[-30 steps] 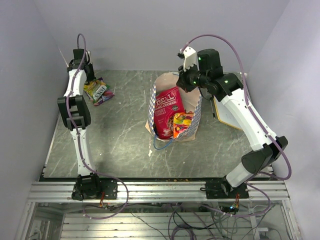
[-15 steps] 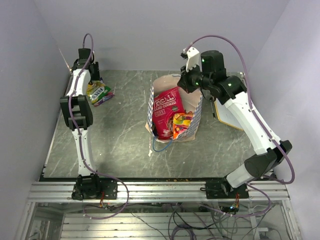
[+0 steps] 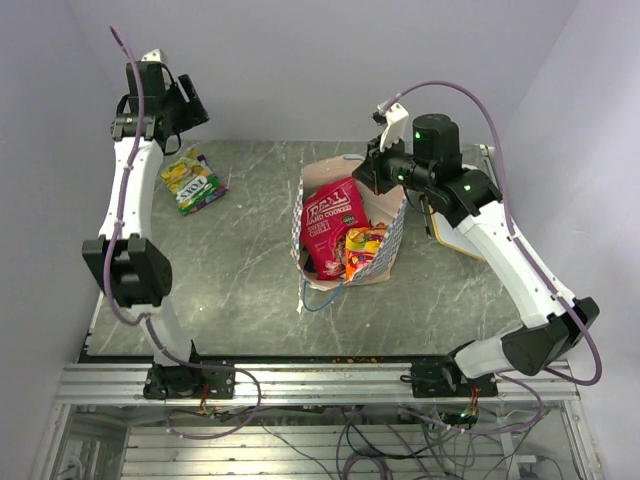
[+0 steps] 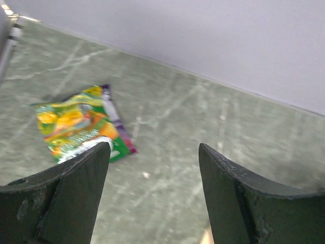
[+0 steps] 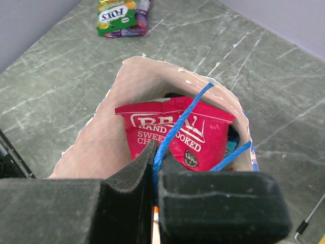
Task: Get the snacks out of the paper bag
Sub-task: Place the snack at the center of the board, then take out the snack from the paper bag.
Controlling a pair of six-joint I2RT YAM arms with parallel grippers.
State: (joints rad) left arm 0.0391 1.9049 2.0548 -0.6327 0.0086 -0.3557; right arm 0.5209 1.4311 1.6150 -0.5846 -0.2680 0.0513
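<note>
Green table (image 3: 240,270) — right fingers (image 5: 218,198) pinch paper bag's (image 5: 101,147) blue handle (image 5: 180,126).

The paper bag (image 3: 391,238) is checked in blue and white outside and left plain cream inside, and its string handle (image 5: 172,137) is coloured blue. The red packet (image 3: 333,222) is lettered in white, the orange packet (image 3: 362,248) is splashed with yellow, and the yellow-green packet (image 3: 192,180) lies on a purple one. The table (image 3: 250,270) is veined in grey-green.
</note>
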